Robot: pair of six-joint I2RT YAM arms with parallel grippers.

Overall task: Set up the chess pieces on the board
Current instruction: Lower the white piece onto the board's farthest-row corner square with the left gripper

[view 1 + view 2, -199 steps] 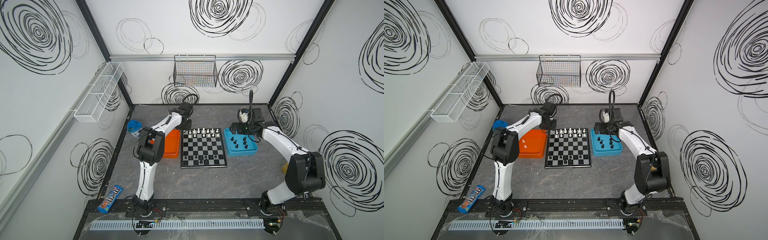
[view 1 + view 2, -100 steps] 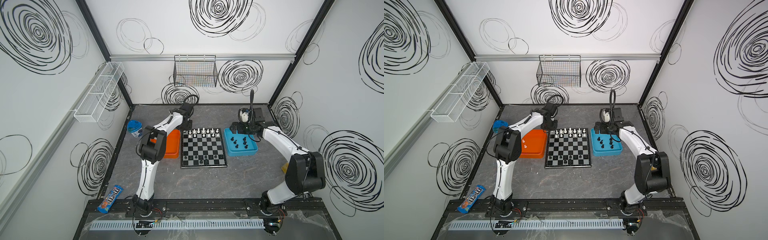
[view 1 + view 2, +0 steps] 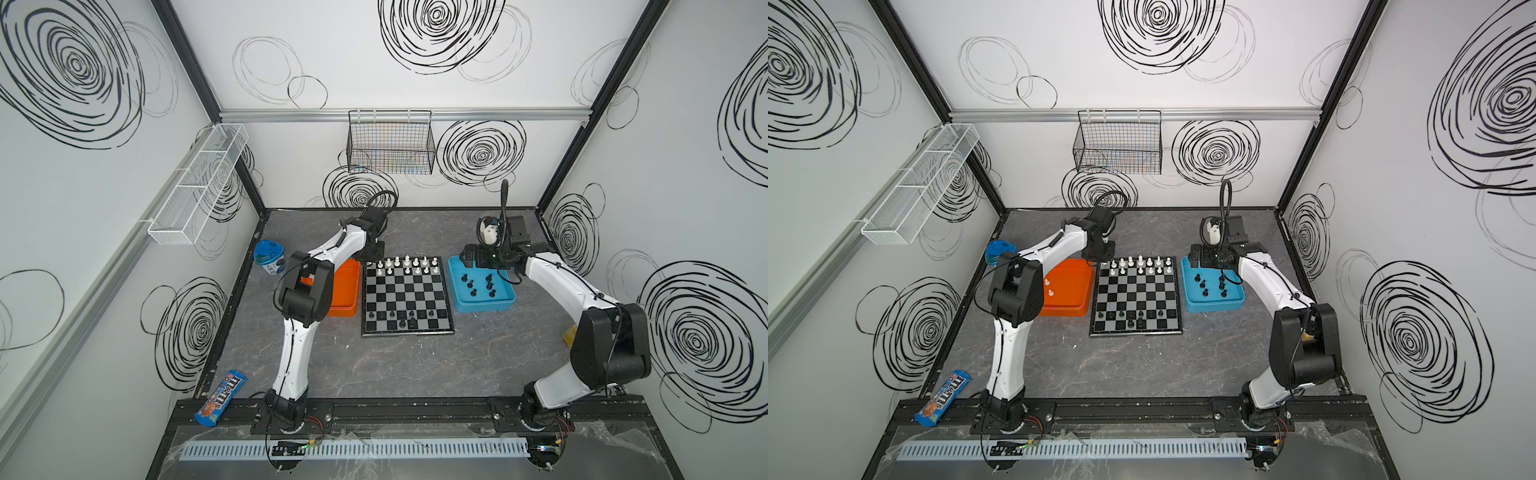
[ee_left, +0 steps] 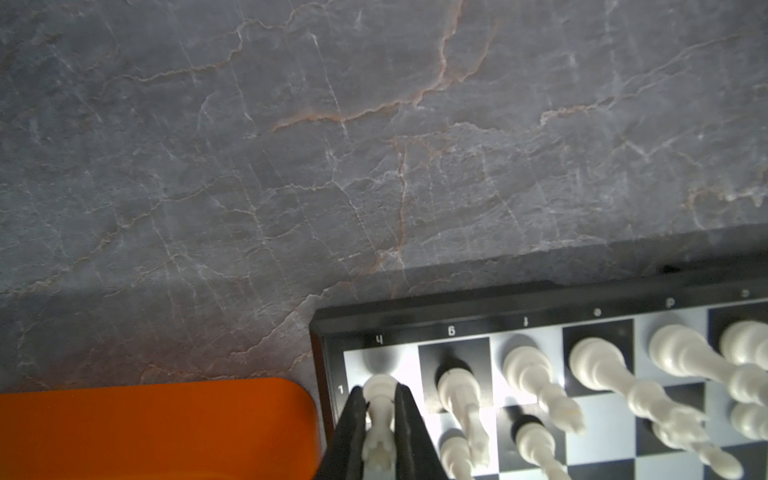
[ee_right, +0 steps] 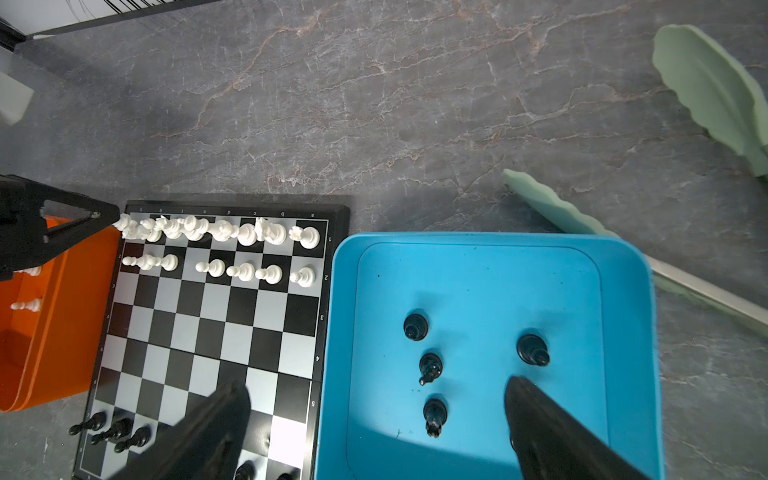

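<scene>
The board (image 3: pixel 405 291) (image 3: pixel 1136 297) lies mid-table. White chess pieces (image 3: pixel 409 262) fill most of its two far rows, and several black ones (image 3: pixel 401 318) stand in the near rows. My left gripper (image 3: pixel 371 261) (image 4: pixel 378 392) is at the far left corner, shut on a white rook (image 4: pixel 379 411) whose base is over the corner square. The right gripper (image 3: pixel 473 266) (image 5: pixel 376 384) hangs open above the blue tray (image 3: pixel 482 305) (image 5: pixel 478 282). Several black pieces (image 5: pixel 430 368) stand in that tray. Two white pawns (image 3: pixel 1049 287) remain in the orange tray (image 3: pixel 345 291) (image 4: pixel 145 428).
A blue-lidded cup (image 3: pixel 269 257) stands left of the orange tray. A candy bag (image 3: pixel 221 397) lies at the front left edge. A wire basket (image 3: pixel 390 141) hangs on the back wall. Pale green leaf shapes (image 5: pixel 715 83) lie behind the blue tray.
My left gripper has shifted slightly at the board's far left corner, still holding the white rook. The right arm has not moved.
</scene>
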